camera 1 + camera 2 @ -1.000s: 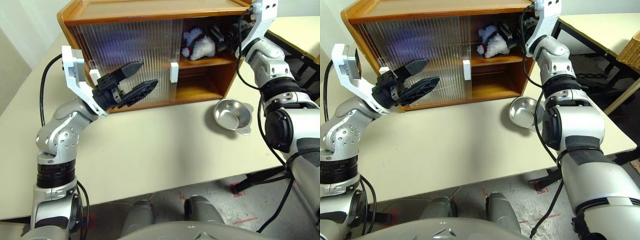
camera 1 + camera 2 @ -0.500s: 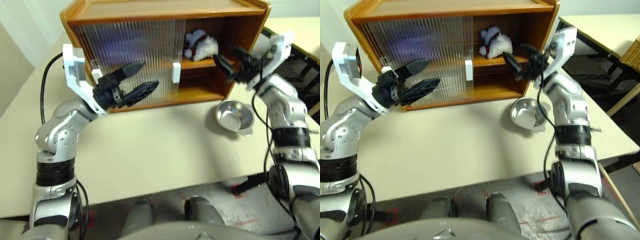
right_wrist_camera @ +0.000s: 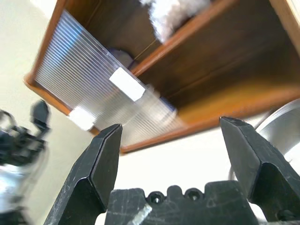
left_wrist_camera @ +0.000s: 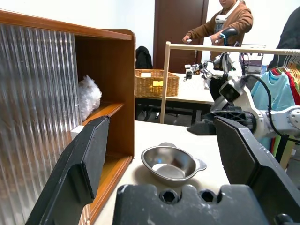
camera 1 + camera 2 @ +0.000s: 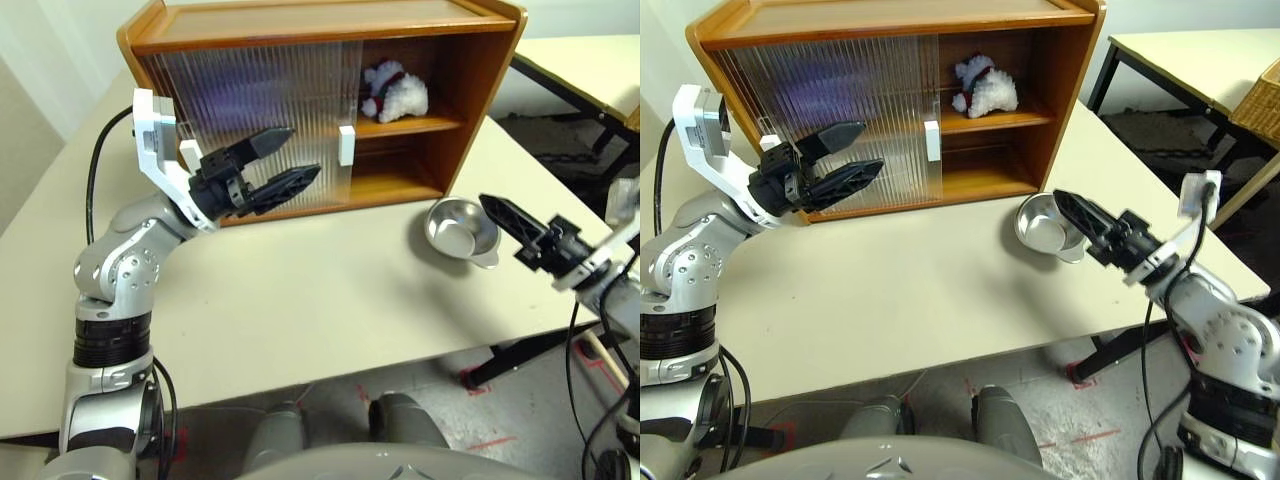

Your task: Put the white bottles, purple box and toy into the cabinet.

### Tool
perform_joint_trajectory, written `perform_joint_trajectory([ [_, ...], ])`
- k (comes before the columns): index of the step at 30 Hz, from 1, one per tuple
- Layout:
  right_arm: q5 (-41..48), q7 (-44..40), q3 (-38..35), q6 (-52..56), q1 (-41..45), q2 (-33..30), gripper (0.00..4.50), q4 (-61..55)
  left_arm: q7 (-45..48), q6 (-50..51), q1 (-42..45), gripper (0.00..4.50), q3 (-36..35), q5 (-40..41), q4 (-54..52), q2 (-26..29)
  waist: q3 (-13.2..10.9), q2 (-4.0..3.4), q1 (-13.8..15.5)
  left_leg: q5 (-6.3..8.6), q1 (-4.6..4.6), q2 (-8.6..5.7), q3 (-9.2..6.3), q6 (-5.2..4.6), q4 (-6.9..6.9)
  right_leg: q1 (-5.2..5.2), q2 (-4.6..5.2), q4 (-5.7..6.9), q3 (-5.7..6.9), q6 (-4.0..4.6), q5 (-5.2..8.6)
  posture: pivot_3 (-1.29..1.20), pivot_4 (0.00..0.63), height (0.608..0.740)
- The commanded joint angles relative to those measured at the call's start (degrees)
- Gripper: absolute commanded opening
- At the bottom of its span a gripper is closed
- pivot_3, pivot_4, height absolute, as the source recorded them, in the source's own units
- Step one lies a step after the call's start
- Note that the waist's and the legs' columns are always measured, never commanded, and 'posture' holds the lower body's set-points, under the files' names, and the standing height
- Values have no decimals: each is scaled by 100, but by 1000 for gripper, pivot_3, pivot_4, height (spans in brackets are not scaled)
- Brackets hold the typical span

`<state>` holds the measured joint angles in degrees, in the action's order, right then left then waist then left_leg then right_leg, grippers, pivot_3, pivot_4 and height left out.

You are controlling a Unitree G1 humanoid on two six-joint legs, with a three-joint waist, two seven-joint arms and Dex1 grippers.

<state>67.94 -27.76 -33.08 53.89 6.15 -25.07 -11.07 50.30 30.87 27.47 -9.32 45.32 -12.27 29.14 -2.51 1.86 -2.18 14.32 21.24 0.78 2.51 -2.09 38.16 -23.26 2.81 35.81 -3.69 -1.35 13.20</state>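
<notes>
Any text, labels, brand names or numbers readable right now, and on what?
None can be read.
Cabinet, its door handles, toy and steel bowl: no print visible.
Yellow tag on the wicker basket in the left wrist view: too small to read.
Left gripper and right gripper: no markings legible.

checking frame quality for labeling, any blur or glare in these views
Right wrist view: motion-smeared, left end effector a blurred dark shape, door handle soft. Left wrist view: sharp, bowl shows a bright reflection, own fingers dark. Eye views: clear, purplish sheen on the cabinet's ribbed door, right end effector crisp.
</notes>
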Motion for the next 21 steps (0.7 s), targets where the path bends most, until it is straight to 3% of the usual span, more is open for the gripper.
perform_joint_trajectory([
  [1, 646, 445, -344, 138, -126, 81, 4470, 217, 39, 70, 65, 4500, 62, 6, 81, 12, 0, -1, -7, 0, 1, -1, 0, 0, 0, 0, 0, 0, 0, 0, 0, 0, 0, 740],
  [6, 2022, 1232, -742, 404, -344, 120, 4470, 981, 24, 113, 51, 4500, 43, 9, 41, 34, 2, 4, 3, 0, 2, -1, 3, -1, 0, 1, -1, -5, -6, -3, 2, 9, 0, 740],
  [12, 2597, 1915, -709, 346, -522, 170, 4470, 1496, 13, 131, 29, 4500, 2, 17, 6, 69, 2, 2, -2, 0, 7, -2, 3, -1, -2, 0, 1, -14, -8, -6, 7, 25, 0, 740],
  [21, 3328, 3210, -295, -79, -829, 748, 4470, 584, -27, 182, -52, 4500, -79, 46, -96, 131, 1, -1, 4, 0, 10, 4, 6, -1, -7, 0, -1, -12, -13, -6, 7, 42, 3, 740],
])
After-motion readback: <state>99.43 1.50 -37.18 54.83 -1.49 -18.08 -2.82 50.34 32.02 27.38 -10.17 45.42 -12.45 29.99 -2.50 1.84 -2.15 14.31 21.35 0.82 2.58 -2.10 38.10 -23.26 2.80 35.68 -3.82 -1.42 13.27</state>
